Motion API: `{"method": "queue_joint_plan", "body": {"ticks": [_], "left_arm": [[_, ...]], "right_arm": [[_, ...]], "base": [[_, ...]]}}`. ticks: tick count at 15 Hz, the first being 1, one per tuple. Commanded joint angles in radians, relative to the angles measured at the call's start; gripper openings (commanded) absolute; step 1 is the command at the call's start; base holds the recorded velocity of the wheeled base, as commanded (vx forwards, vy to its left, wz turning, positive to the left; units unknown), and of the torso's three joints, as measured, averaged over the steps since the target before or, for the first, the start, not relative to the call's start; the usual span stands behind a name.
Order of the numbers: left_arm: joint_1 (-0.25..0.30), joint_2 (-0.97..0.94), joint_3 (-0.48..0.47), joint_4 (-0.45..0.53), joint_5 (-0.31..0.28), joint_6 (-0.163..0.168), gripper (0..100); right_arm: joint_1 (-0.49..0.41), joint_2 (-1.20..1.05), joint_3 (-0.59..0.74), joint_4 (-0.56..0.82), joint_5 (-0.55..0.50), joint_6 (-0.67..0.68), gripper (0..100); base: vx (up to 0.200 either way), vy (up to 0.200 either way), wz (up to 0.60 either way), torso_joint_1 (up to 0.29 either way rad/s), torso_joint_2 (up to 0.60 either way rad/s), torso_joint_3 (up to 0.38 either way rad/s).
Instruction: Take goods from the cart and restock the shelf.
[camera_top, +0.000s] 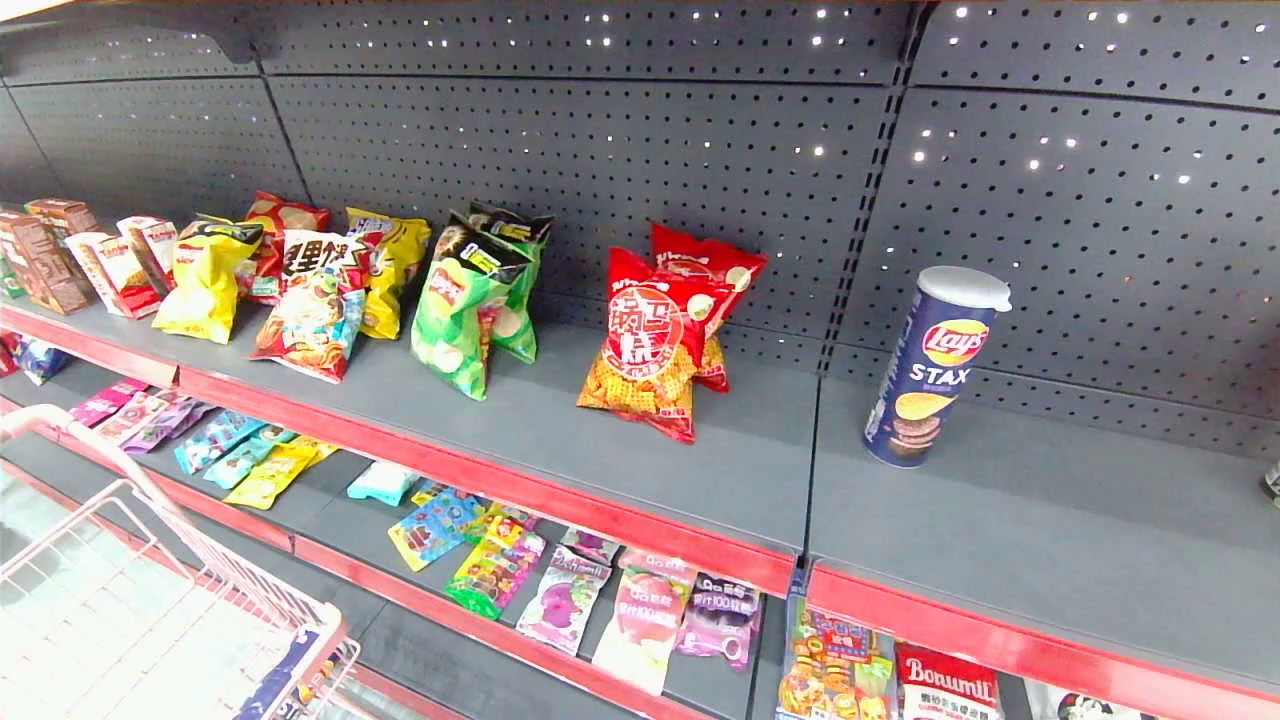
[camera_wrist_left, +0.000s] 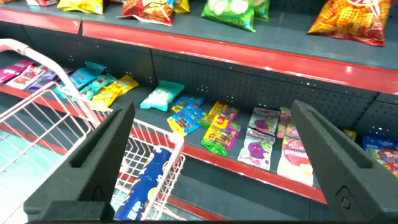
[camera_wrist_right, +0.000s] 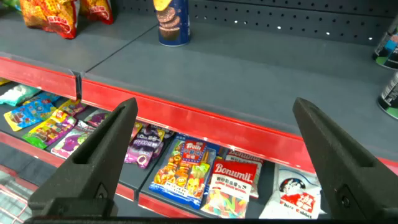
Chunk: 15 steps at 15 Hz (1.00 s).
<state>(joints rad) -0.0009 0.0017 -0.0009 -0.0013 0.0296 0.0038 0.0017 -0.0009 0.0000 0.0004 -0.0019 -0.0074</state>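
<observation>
Restocking at an intermediate stage, seen from the head camera. The upper shelf (camera_top: 600, 440) carries snack bags from 9 o'clock to the centre, among them green bags (camera_top: 465, 310) and red bags (camera_top: 655, 340). At 3 o'clock of the red bags, well apart from them, one upright crisp tube (camera_top: 935, 365) stands alone with bare shelf around it. The wire cart (camera_top: 120, 610) sits at 7 o'clock. It holds at least one blue tube (camera_wrist_left: 149, 180), lying on its side against the basket wall.

The left gripper (camera_wrist_left: 212, 109) hangs above the cart's corner, jaws spread wide and empty. The right gripper (camera_wrist_right: 216, 106) faces the shelf edge below the upright tube, likewise spread and empty.

Judged progress: several goods are placed; the tube in the cart is not yet picked, and much bare shelf at 3 o'clock is left to fill.
</observation>
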Motion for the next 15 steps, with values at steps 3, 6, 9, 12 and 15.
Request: {"method": "queue_joint_plan", "body": {"ticks": [3, 6, 9, 12, 15], "left_arm": [[-0.001, 0.000, 0.001, -0.003, -0.003, 0.008, 100], [0.001, -0.002, 0.001, -0.016, -0.034, 0.099, 100], [0.001, 0.000, 0.001, -0.017, -0.069, 0.102, 100], [0.001, -0.002, 0.001, -0.025, -0.089, 0.107, 100], [-0.057, 0.511, -0.478, -0.137, -0.154, 0.004, 100]], "right_arm": [[0.000, 0.001, 0.000, 0.000, 0.000, 0.001, 100], [0.000, 0.001, 0.000, 0.000, 0.000, 0.001, 100], [0.000, 0.001, 0.000, 0.000, 0.000, 0.001, 100], [-0.002, 0.001, 0.000, 0.000, 0.003, 0.003, 100], [0.000, 0.001, 0.000, 0.000, 0.003, 0.001, 100]], "base": [[0.000, 0.000, 0.00, 0.000, 0.00, 0.000], [0.000, 0.000, 0.00, 0.000, 0.00, 0.000], [0.000, 0.000, 0.00, 0.000, 0.00, 0.000], [0.000, 0.000, 0.00, 0.000, 0.00, 0.000], [0.000, 0.000, 0.00, 0.000, 0.00, 0.000]]}}
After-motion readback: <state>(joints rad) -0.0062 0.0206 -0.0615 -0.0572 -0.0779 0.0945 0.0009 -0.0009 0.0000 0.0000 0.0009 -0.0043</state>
